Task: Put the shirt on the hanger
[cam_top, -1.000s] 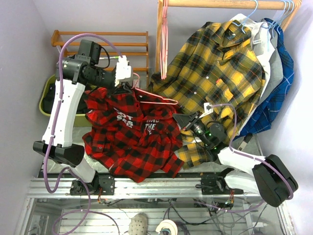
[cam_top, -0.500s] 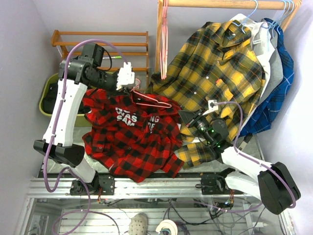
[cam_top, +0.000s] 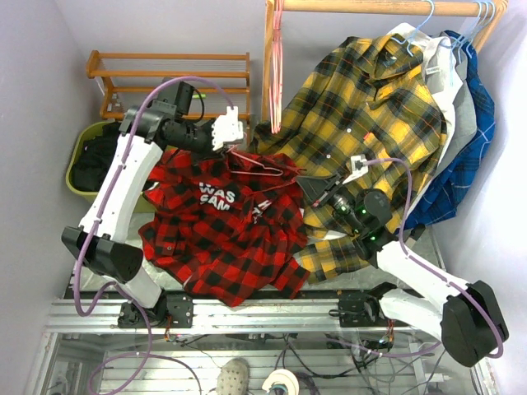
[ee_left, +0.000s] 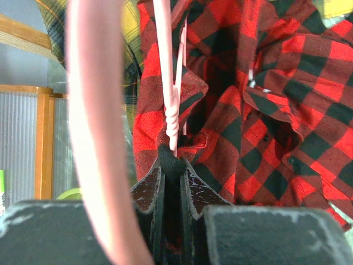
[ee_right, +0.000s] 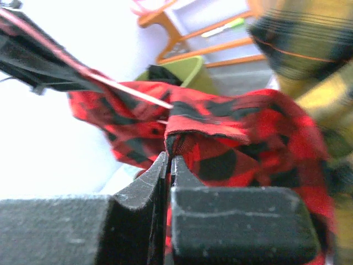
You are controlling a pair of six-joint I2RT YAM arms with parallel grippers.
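Threading the thin pink wire hanger point(cam_top: 257, 164) into the shoulder of the red-and-black plaid flannel shirt with white block lettering point(cam_top: 218, 226) looks like the step in hand, and doing it well probably depends on the two arms working against each other. The left gripper point(ee_left: 172, 164), pressed together on the hanger's twisted neck just under the hook, should hold the wire level and slide its far arm along the inside of the cloth. The right gripper point(ee_right: 170, 157), pinching a folded edge of the shirt, should lift that edge and hold the opening taut so the wire tip goes inside and does not push the fabric ahead of it. A slow, straight push seems wise, since the yellow-and-black plaid shirt point(cam_top: 370, 107) hangs just beside the right gripper and could snag. In the top view the hanger reaches from the left gripper toward the right one, over the upper part of the shirt, while most of the shirt lies spread below and between the two arms. In the right wrist view the wire meets the pinched fold just above the jaws. How far it sits inside the shoulder cannot be told.
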